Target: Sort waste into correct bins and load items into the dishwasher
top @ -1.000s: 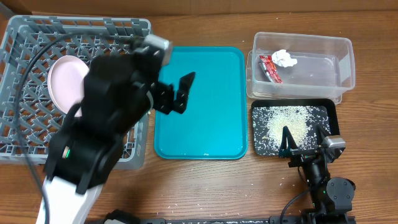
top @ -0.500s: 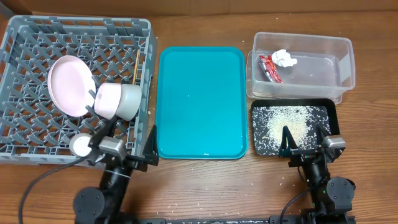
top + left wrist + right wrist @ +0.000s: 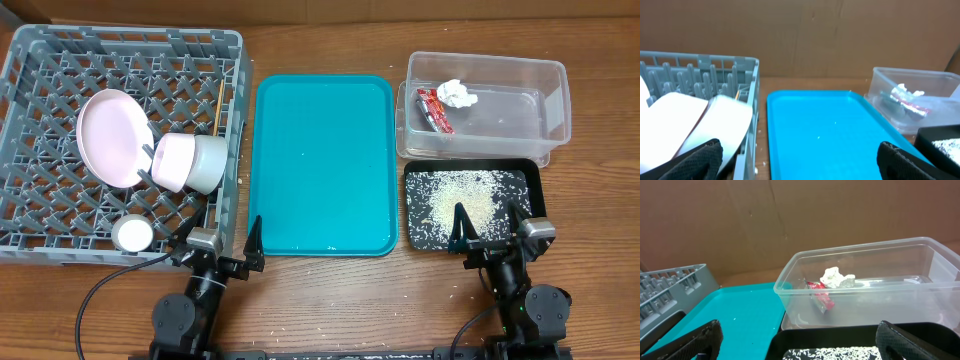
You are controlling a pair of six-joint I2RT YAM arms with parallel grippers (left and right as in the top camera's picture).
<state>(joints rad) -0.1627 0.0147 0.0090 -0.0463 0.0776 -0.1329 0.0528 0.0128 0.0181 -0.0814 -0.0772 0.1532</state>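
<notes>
The grey dish rack (image 3: pixel 60 50) at the left holds the pale pink plate (image 3: pixel 108 135), the pink bowl (image 3: pixel 177 160), the grey-green bowl (image 3: pixel 210 164) and the chopsticks (image 3: pixel 221 105). The clear tub (image 3: pixel 545 95) holds the red wrapper (image 3: pixel 434 109) and the paper ball (image 3: pixel 458 94). The black tray (image 3: pixel 535 180) holds the rice (image 3: pixel 465 195). My left gripper (image 3: pixel 218 240) is open and empty at the front edge, between rack and teal tray. My right gripper (image 3: pixel 490 228) is open and empty, above the front part of the black tray. The right wrist view shows the tub (image 3: pixel 920 265), wrapper (image 3: pixel 820 296), paper ball (image 3: pixel 837 277) and rice (image 3: pixel 840 354).
The flat teal tray (image 3: pixel 320 165) lies bare between the rack and the bins; it also shows in the left wrist view (image 3: pixel 825 130). A small white round object (image 3: pixel 132 233) sits at the middle of the rack's front side. A few rice grains lie on the wooden table near the front edge.
My left arm has pulled back from above the rack and teal tray to the front edge, then shifted slightly right. The bowls are now uncovered. The right arm has not moved.
</notes>
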